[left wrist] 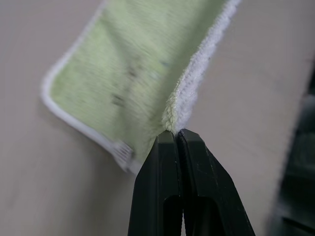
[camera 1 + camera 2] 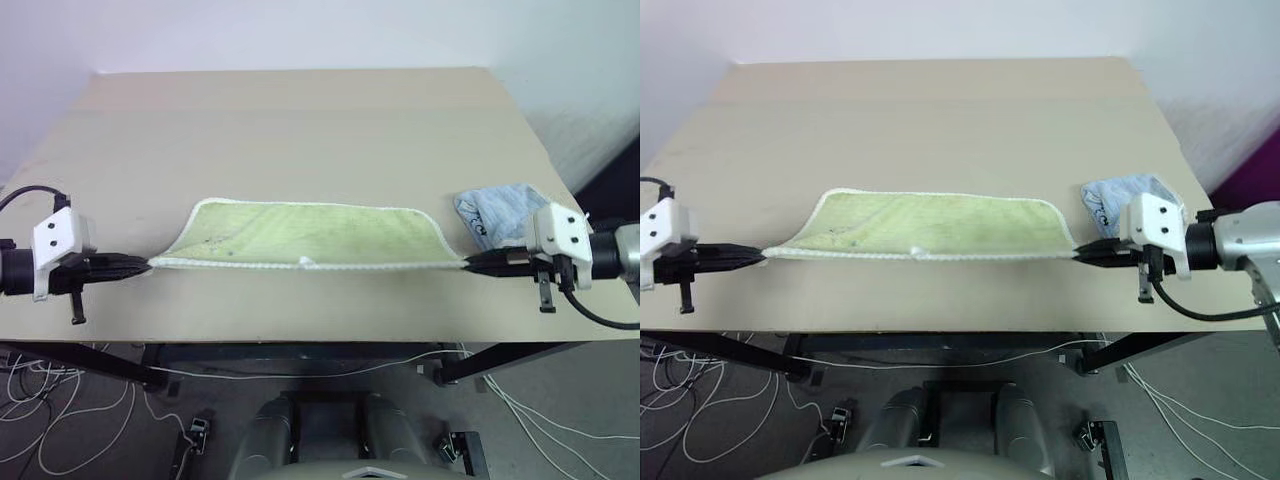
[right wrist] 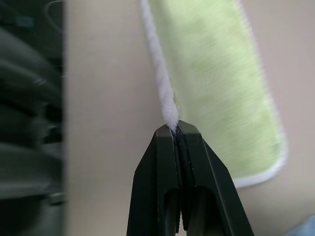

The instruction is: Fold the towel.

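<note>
1. Nearest us, at nine o'clock, our left gripper (image 2: 140, 265) is pinched tight on one near corner of the light green terry towel with white stitched edging (image 2: 310, 238); at three o'clock our right gripper (image 2: 472, 263) clamps the other.
2. We judge no fold made yet: the towel looks single-layered, a narrow band near the front edge of the beige wooden table (image 2: 300, 130). Carrying the near edge over to the far edge, then releasing, remains.
3. A crumpled light blue towel (image 2: 495, 212) lies just beyond the right gripper.

The towel (image 2: 300, 237) is nubby green terry cloth with white stitched edging; the table (image 2: 300, 130) is smooth, matt.
</note>
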Tool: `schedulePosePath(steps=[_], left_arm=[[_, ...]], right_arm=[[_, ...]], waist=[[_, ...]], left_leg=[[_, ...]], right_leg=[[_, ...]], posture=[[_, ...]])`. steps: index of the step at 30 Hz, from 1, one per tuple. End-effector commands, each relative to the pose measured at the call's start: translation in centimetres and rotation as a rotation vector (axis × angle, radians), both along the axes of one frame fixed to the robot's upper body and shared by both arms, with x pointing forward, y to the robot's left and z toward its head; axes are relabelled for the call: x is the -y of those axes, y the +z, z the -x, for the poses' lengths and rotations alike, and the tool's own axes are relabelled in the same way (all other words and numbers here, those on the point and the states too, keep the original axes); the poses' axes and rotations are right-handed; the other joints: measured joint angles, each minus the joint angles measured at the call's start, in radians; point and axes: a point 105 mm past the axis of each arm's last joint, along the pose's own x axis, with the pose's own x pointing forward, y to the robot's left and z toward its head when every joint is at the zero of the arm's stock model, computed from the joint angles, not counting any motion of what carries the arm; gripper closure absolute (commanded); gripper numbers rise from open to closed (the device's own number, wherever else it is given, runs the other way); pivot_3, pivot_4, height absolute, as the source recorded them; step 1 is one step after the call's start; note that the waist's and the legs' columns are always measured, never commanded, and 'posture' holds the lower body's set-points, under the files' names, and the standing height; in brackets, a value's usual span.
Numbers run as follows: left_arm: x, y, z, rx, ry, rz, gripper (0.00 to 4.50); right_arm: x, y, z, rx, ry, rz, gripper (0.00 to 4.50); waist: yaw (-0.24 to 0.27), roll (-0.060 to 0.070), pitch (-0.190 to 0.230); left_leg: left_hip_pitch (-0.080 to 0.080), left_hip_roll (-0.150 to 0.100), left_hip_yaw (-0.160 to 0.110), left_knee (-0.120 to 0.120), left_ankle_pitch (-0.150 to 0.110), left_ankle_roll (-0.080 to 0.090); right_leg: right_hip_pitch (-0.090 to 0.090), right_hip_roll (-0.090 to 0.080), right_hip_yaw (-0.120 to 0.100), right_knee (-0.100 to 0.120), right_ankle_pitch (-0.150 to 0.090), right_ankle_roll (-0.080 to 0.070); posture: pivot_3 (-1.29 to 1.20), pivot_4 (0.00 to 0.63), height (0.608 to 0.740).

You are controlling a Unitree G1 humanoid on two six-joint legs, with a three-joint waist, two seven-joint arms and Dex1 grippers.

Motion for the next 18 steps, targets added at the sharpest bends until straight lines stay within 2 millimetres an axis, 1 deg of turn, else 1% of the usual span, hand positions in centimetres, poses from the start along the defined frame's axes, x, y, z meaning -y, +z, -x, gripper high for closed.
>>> schedulePosePath(steps=[1, 7, 13, 18], left_arm=[[0.0, 0.1, -2.0, 0.044, 0.034, -0.012, 4.5], [0.1, 0.5, -6.3, 0.139, 0.094, -0.037, 4.5], [0.9, 0.4, -10.3, 0.207, 0.148, -0.083, 4.5], [1.1, -0.6, -12.0, 0.212, 0.191, -0.139, 4.5]], right_arm=[[-0.3, 0.0, -1.2, 0.03, 0.008, 0.006, 4.47], [-0.2, -0.3, -5.5, 0.118, -0.059, 0.01, 4.47], [0.4, -0.5, -9.7, 0.161, -0.143, 0.003, 4.47], [1.4, -1.2, -12.1, 0.184, -0.222, 0.039, 4.47]], waist=[[0.006, 0.0, 0.0], [0.012, 0.0, 0.0], [0.012, 0.0, 0.0], [0.01, 0.0, 0.0]], left_leg=[[0.0, 0.0, 0.0, 0.0, 0.0, 0.0], [-0.001, -0.001, 0.001, 0.001, 0.0, 0.0], [-0.001, -0.002, 0.001, 0.001, 0.0, 0.0], [-0.002, -0.002, 0.002, 0.001, 0.0, 0.0]], right_leg=[[0.0, 0.001, 0.0, 0.0, 0.0, 0.0], [-0.002, 0.002, 0.0, 0.001, 0.0, 0.0], [-0.002, 0.002, 0.0, 0.002, 0.0, 0.0], [-0.003, 0.002, 0.0, 0.002, 0.0, 0.0]], posture=[[0.0, 0.15, 0.74], [0.0, 0.15, 0.74], [0.0, 0.15, 0.74], [0.0, 0.15, 0.74]])
